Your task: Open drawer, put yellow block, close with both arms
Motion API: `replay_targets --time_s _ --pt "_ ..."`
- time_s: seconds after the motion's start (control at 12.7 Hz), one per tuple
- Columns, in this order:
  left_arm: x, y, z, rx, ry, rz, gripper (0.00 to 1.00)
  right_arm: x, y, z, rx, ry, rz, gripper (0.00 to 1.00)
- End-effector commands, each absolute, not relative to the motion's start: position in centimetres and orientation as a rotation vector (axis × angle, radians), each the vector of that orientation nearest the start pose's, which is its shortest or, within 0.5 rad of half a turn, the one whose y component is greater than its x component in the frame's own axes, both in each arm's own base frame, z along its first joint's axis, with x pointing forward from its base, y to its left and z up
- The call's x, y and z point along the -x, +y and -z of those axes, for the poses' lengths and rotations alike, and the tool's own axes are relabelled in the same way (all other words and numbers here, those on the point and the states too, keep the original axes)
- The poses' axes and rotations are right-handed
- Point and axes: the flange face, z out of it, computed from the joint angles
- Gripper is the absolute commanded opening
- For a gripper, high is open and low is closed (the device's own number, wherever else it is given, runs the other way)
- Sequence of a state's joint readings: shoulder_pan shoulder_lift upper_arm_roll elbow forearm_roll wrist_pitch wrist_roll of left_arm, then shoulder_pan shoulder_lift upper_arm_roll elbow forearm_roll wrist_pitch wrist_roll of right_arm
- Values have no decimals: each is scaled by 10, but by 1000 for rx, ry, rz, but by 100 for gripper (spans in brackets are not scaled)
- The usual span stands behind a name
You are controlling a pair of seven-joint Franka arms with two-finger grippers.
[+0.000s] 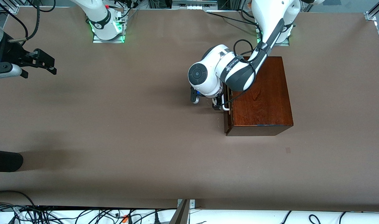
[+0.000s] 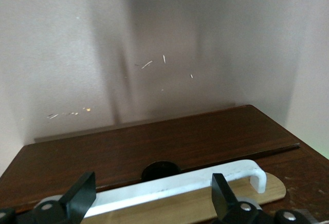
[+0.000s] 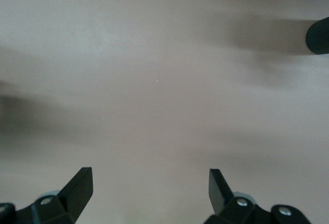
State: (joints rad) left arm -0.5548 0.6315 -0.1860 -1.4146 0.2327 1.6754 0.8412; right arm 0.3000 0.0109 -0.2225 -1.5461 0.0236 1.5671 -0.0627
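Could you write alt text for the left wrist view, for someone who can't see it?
The left gripper is at the drawer of a reddish-brown wooden box, its two black fingers open in front of the white handle, not closed on it. A strip of pale wood shows beside the handle, with the brown table filling the upper half of the view.
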Motion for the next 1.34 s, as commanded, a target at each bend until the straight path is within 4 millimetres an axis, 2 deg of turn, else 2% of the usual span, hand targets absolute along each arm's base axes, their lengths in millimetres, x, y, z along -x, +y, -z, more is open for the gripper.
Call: replay_targets --time_s 0.0,0.08,0.24,0.39,0.47,0.63,0.79,0.94,1.02,1.18,1.26 --pt "-523 -422 -370 2256 2066 -460 100 -555 45 -632 3118 -209 17 100" --pt "-519 -420 -388 2365 1989 -456 100 -555 45 -632 3118 -209 17 100" --pt "-511 -412 -428 2584 1701 -434 100 -556 44 -632 3119 -206 17 100" --pt "-508 -401 -476 2770 1316 -318 100 -556 45 -634 3118 -211 22 100" --pt "-512 -391 -491 2841 1130 -265 100 -555 45 -632 3118 -209 17 100" --pt "-533 -337 -535 2956 858 -144 100 -555 45 -632 3118 -209 17 100" --pt "-562 -275 -575 3038 697 41 100 -555 45 -632 3118 -211 17 100" --pt "-569 -210 -590 3084 519 60 100 -555 45 -632 3118 -211 17 100" --pt "-570 -169 -590 3121 403 45 100 -555 45 -632 3118 -211 17 100" --pt "-568 -109 -588 3161 227 39 100 -555 45 -632 3118 -209 15 100" --pt "-566 -77 -593 3157 153 53 100 -555 45 -632 3118 -211 15 100"
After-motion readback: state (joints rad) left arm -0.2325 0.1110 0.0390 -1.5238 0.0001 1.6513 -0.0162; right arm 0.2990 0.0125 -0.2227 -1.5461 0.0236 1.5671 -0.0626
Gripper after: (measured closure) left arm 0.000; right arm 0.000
